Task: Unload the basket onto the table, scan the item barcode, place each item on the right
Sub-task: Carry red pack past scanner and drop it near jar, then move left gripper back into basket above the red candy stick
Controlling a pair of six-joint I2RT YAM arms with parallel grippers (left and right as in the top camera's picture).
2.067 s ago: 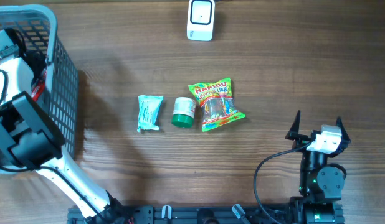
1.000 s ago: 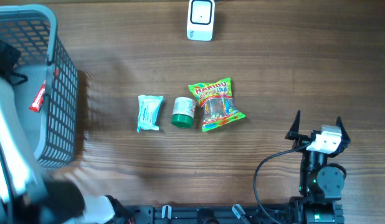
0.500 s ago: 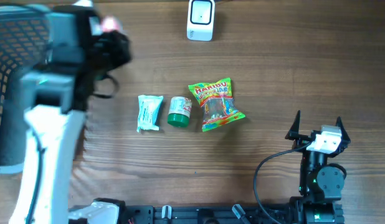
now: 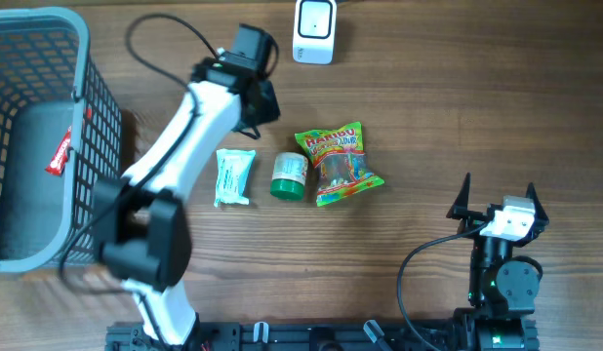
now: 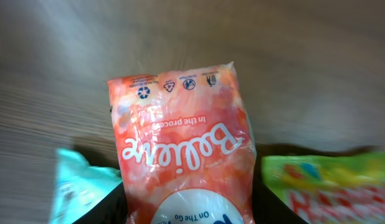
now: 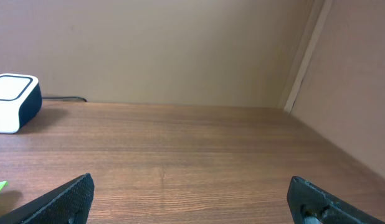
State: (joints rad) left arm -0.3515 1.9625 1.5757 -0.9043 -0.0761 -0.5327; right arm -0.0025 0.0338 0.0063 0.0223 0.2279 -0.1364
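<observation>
We see our left end effector (image 4: pixel 261 100) squeezing a pink bag (image 5: pixel 183 149), up over the worktop (image 4: pixel 428 107), near the white scanner (image 4: pixel 314 29). Our right end effector (image 4: pixel 499 185) is wide open, holding nothing.

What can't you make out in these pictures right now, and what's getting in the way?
- The pink packet: no barcode shows. The bottom edge of the left wrist view cuts it off, and overhead the left arm covers it.
- The left tool: its jaws are hidden by the arm overhead and by the packet in the wrist view.
- The red item in the basket: too small overhead to identify.
</observation>
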